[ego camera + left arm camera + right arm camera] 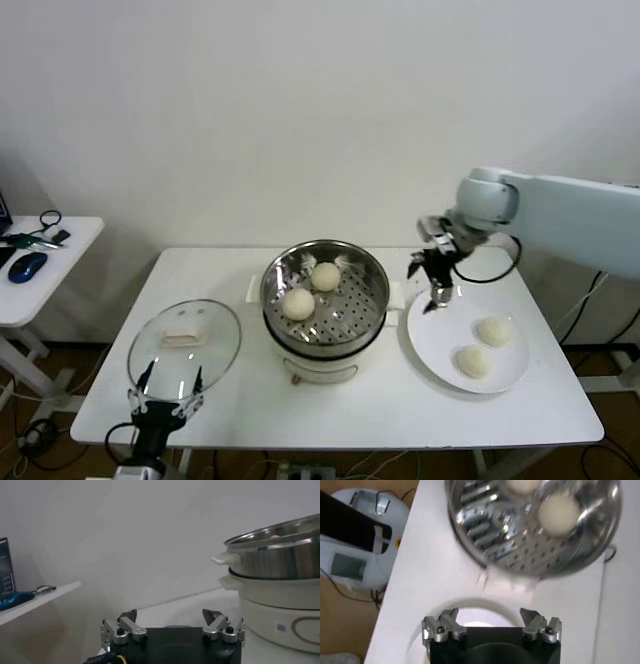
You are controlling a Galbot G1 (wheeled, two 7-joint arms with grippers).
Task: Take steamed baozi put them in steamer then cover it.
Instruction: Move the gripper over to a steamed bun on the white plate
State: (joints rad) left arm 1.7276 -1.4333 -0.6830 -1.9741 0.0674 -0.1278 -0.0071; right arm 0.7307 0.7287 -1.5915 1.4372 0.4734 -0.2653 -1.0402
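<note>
The steel steamer (372, 281) stands on its white pot base at the table's middle and holds two baozi (298, 303) (325, 276). Two more baozi (494, 331) (473, 361) lie on the white plate (430, 340) to the right. My right gripper (434, 284) is open and empty, above the plate's left rim, between steamer and plate. In the right wrist view the steamer (485, 535) with both baozi (559, 513) shows beyond the open gripper (490, 617). The glass cover (215, 345) lies at the table's left. My left gripper (168, 385) is open and empty, at the cover's front edge.
A small white side table (70, 250) with a blue mouse and cables stands at the far left. In the left wrist view the steamer (280, 555) rises close on one side of my gripper (171, 619). A white device (350, 555) sits on the floor beside the table.
</note>
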